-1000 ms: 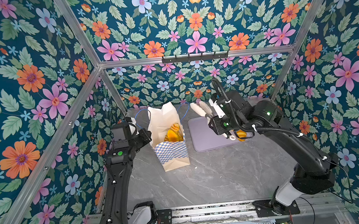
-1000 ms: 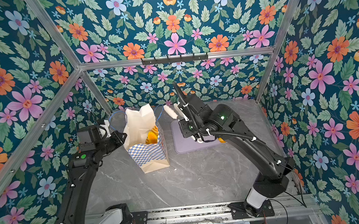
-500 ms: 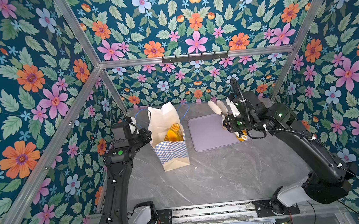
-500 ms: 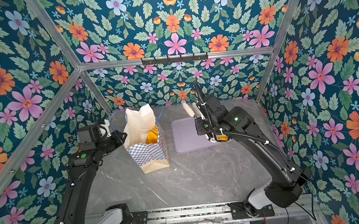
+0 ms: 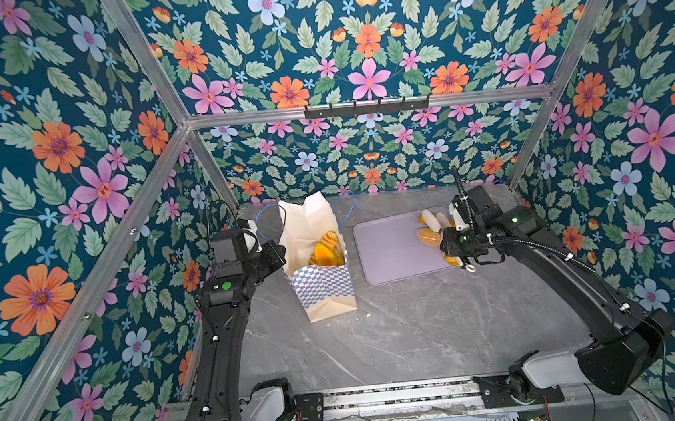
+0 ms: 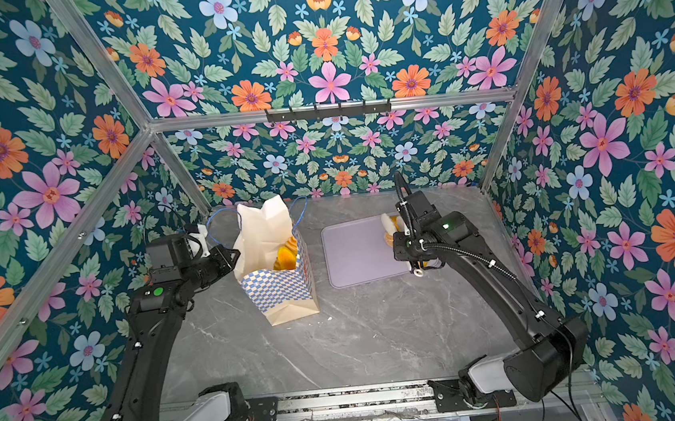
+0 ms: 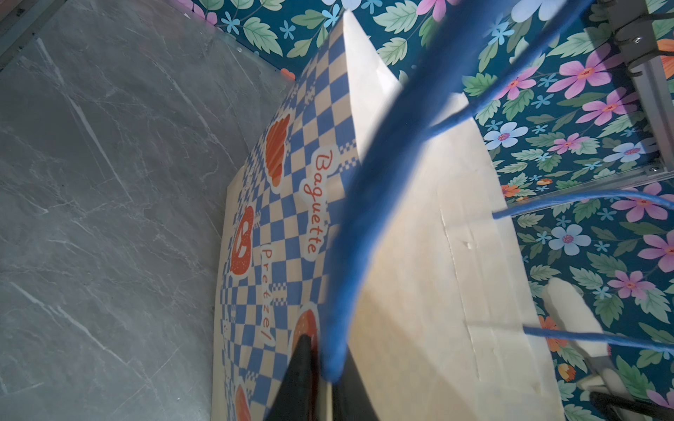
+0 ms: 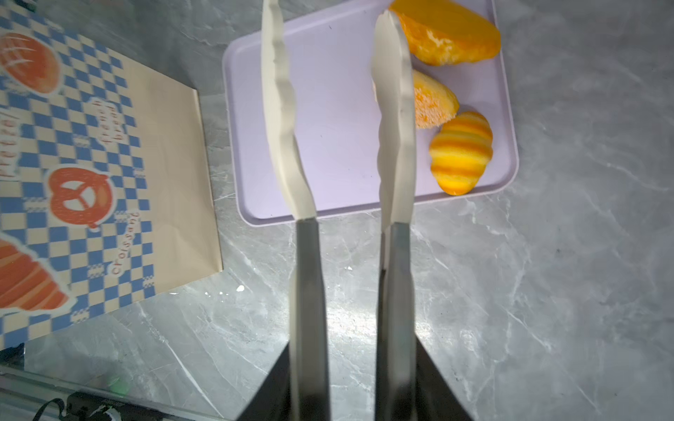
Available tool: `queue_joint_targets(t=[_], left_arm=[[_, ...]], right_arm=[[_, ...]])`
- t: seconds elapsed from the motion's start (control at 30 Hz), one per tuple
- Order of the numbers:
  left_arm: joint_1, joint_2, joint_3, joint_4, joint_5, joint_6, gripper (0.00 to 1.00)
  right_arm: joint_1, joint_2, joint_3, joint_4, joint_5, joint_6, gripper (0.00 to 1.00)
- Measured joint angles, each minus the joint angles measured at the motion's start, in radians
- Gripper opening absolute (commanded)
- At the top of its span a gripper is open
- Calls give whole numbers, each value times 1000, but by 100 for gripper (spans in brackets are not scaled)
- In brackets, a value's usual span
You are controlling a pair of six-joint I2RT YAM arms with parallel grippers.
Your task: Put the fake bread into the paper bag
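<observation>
The cream paper bag (image 5: pixel 321 281) (image 6: pixel 282 285) with a chequered band stands open left of centre, with several pieces of fake bread (image 5: pixel 324 250) inside. My left gripper (image 7: pixel 324 368) (image 5: pixel 275 253) is shut on its blue cord handle (image 7: pixel 364 182) at the bag's left rim. My right gripper (image 8: pixel 350 364) (image 5: pixel 449 240) is shut on the handles of tongs (image 8: pixel 395 109), whose white tips stand apart and empty. One tip lies over a seeded loaf (image 8: pixel 434 104) (image 5: pixel 427 236). A striped roll (image 8: pixel 460 153) and an orange bun (image 8: pixel 452 34) lie beside it.
The three loose pastries lie along the right side of a lilac tray (image 5: pixel 390 257) (image 8: pixel 335 109), right of the bag. The grey marble table (image 5: pixel 400 331) is walled in by floral panels on three sides. A rail with both arm bases runs along its front edge.
My right arm has swung right across the tray with the empty tongs, from its left back part to the pastries on its right side. The left gripper and bag have not moved.
</observation>
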Motion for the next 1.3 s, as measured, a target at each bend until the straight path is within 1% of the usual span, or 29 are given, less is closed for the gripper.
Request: queue_joint_targets(t=[0.23, 0.43, 0.67, 1.03, 1.3], left_arm=[[0, 2, -16, 13, 8, 0, 14], [0, 2, -26, 27, 11, 0, 14], [0, 3, -31, 41, 24, 0, 14], [0, 13, -31, 54, 50, 0, 14], [0, 21, -32, 63, 71, 3, 15]], right_arm=[[-124, -16, -137, 74, -75, 15, 40], [-179, -2, -190, 89, -90, 17, 40], [-187, 23, -206, 54, -77, 5, 40], [-187, 65, -208, -40, -6, -40, 40], [-157, 116, -189, -86, 31, -54, 41]])
